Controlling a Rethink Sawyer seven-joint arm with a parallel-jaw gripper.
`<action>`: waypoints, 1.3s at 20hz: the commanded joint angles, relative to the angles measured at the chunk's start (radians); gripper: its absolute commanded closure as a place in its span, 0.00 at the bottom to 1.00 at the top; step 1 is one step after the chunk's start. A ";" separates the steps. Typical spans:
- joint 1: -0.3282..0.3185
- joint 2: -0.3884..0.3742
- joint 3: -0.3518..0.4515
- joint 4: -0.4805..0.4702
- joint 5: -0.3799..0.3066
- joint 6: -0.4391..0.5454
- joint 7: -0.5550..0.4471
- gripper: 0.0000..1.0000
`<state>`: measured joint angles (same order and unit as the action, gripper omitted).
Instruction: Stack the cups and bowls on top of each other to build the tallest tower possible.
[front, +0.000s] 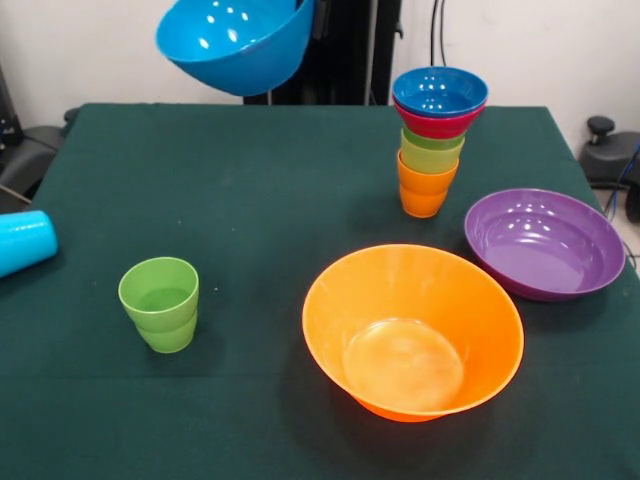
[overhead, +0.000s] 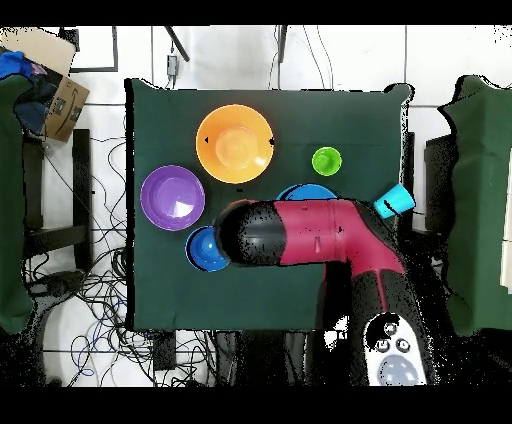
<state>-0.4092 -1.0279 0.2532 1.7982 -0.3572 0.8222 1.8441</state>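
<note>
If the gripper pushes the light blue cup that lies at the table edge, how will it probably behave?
The light blue cup lies on its side, so it would probably roll, curving if it tapers. It sits at the edge of the table and might fall off. Its glossy plastic looks light and likely slippery.

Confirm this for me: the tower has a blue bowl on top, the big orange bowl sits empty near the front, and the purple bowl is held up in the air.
Not quite. The bowl in the air is a second blue bowl, as the front view shows. The purple bowl rests on the table beside the big orange bowl. The rest holds: the tower is topped by a blue bowl, and the orange bowl is empty.
</note>
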 joint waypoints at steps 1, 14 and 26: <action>0.076 0.002 -0.022 -0.051 -0.027 0.102 0.110 1.00; 0.195 0.038 -0.105 -0.144 -0.028 0.167 0.186 1.00; 0.299 0.063 -0.183 -0.208 -0.007 0.176 0.260 1.00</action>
<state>-0.1517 -1.0236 0.1038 1.6468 -0.3579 0.9143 1.8774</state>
